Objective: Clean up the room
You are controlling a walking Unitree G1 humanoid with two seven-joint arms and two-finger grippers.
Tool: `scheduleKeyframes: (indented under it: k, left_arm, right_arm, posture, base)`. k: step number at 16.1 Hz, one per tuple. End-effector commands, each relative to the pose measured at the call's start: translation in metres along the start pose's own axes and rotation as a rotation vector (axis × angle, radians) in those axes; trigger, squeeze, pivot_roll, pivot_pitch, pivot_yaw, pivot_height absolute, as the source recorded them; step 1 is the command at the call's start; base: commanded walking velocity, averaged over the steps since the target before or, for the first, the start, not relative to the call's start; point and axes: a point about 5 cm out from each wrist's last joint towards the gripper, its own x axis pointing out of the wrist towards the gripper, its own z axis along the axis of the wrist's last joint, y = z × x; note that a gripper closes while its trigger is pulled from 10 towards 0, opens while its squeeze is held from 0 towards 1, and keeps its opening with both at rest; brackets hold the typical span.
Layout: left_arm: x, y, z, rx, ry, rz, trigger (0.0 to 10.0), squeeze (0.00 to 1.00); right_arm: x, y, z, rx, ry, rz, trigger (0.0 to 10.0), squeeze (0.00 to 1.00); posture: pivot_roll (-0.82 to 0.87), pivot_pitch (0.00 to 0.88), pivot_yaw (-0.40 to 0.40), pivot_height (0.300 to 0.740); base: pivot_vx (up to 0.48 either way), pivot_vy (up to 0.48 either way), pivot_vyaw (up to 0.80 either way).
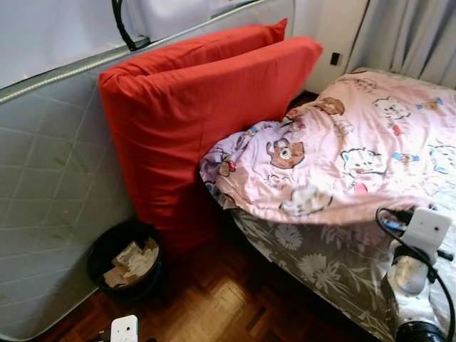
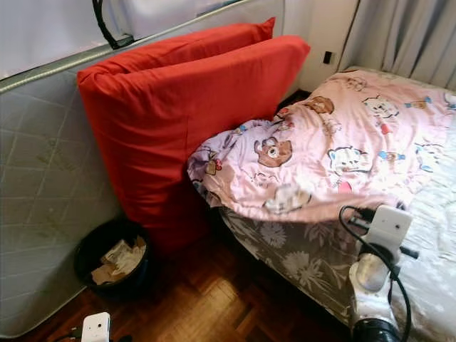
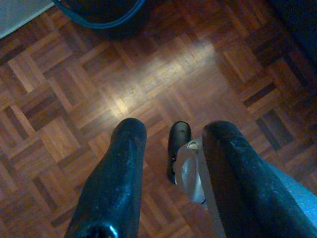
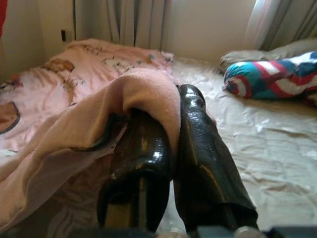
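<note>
Nearest, at about five o'clock in the head views, the right arm (image 1: 420,285) rises with its white wrist camera and black cables over the edge of the bed. In its wrist view the right gripper (image 4: 174,111) has its two black fingers pressed together on a fold of the pink blanket (image 4: 148,94), which drapes over one finger (image 4: 141,163) and trails away toward the bed's pink side.

At seven o'clock the left gripper (image 3: 173,136) hangs low over the parquet floor (image 3: 99,89), its fingers (image 3: 119,173) parted with nothing between them; a small black and silver part shows in the gap.

Further out at eight o'clock, a black wastebasket (image 1: 107,253) holding crumpled paper stands on the floor, just beside a grey quilted mattress (image 1: 50,185) propped on edge. Toward the centre, red cushions (image 1: 185,114) lean upright against that mattress, touching the bed's corner.

From the centre out to two o'clock, the cartoon-printed pink blanket (image 1: 342,149) lies spread across the bed, its edge hanging over a grey floral sheet (image 1: 313,260). Beyond, the right wrist view shows pale sheeting, a red, white and blue bundle (image 4: 270,74), and grey curtains (image 1: 406,35) at the far wall.
</note>
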Motion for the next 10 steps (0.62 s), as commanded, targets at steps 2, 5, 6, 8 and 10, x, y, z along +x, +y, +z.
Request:
scheduleKeyframes:
  k: [2,5,6,8,10]
  left_arm:
    - [-0.002,0.004,-0.006,0.01,0.03,0.006,10.0,0.0]
    - [-0.001,0.001,-0.005,0.023,0.031,-0.003,10.0,0.0]
    - [-0.001,0.001,-0.005,0.025,0.031,-0.004,10.0,0.0]
    - [-0.001,0.001,-0.005,0.026,0.031,-0.004,10.0,0.0]
    - [-0.001,0.0,-0.006,0.031,0.034,-0.007,10.0,0.0]
  right_arm:
    - [-0.003,0.0,-0.005,-0.047,0.028,0.018,10.0,0.0]
    - [-0.029,-0.002,-0.056,-0.114,0.328,0.05,10.0,0.0]
    - [-0.035,-0.002,-0.065,-0.105,0.379,0.06,10.0,0.0]
    - [-0.045,-0.005,-0.076,-0.125,0.443,0.07,10.0,0.0]
    - [-0.061,-0.011,-0.095,-0.155,0.558,0.092,10.0,0.0]
  posture:
    - [-0.04,0.014,0.025,0.74]
    - [-0.03,0.01,0.024,0.74]
    - [-0.03,0.009,0.024,0.74]
    - [-0.03,0.008,0.024,0.74]
    - [-0.03,0.01,0.025,0.74]
  base:
    - [0.0,0.0,0.0]
    - [0.0,0.0,0.0]
    - [0.0,0.0,0.0]
    - [0.0,0.0,0.0]
    - [0.0,0.0,0.0]
